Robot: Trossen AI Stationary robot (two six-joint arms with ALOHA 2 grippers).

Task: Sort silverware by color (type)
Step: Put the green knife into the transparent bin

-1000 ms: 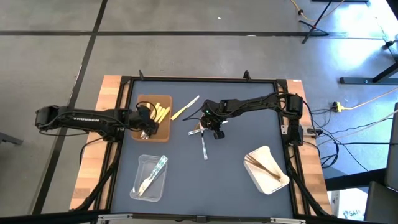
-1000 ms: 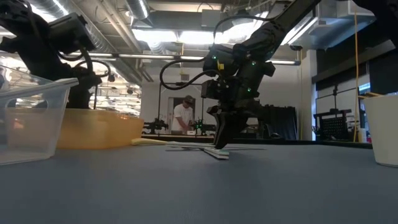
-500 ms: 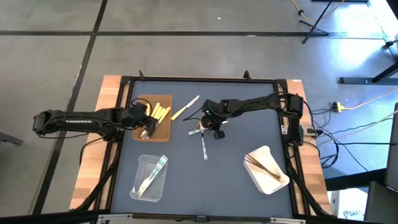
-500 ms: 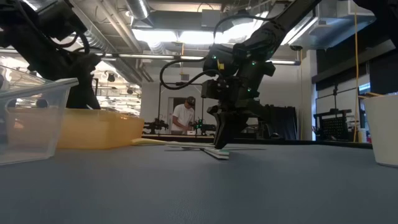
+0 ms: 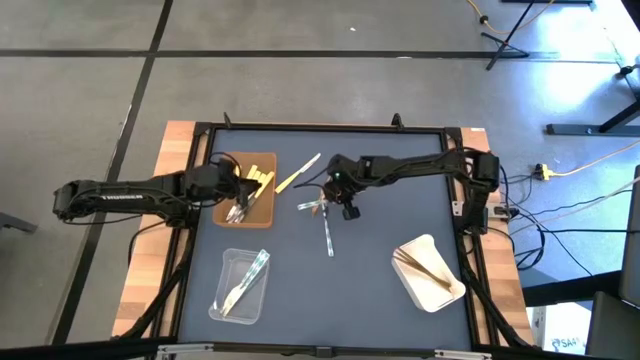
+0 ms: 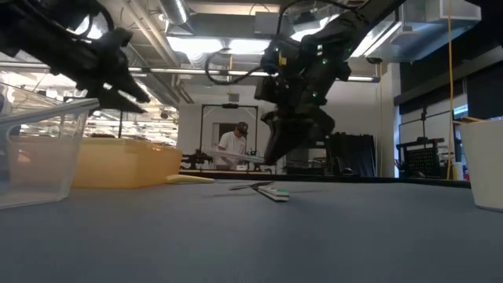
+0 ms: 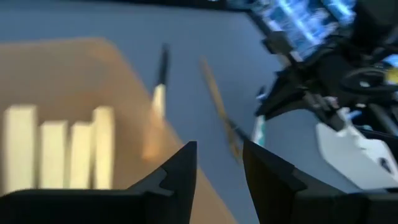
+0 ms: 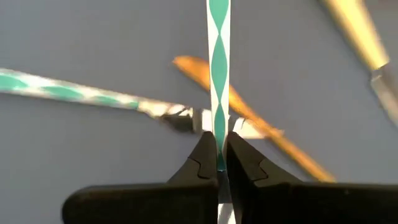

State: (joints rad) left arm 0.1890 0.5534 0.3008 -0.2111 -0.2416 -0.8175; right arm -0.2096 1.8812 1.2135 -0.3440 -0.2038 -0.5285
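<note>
My right gripper (image 5: 338, 200) hangs over the middle of the table, shut on a green-and-white striped utensil (image 8: 218, 68). Below it on the mat lie another striped utensil (image 8: 68, 90), a tan wooden one (image 8: 249, 121) and a pale yellow one (image 5: 298, 173). My left gripper (image 7: 217, 168) is open with nothing between its fingers, raised over the brown tray (image 5: 262, 212). That tray holds yellow utensils (image 5: 260, 180). My right gripper pinches the striped utensil's handle (image 8: 218, 127) between its two fingertips, near one end. The fingers slant down from the table's right side. The utensil (image 6: 240, 157) sticks out beyond the fingertips toward the table's left, nearly level and lifted clear of the mat.
A clear tray (image 5: 226, 300) with striped utensils stands at the near left. A white tray (image 5: 440, 290) with wooden ones is at the near right. A person stands in the room far behind the table.
My right gripper has risen with the striped utensil, which was on the mat and now hangs clear of it. My left gripper has gone up over the brown tray and tipped from pointing steeply down toward level.
</note>
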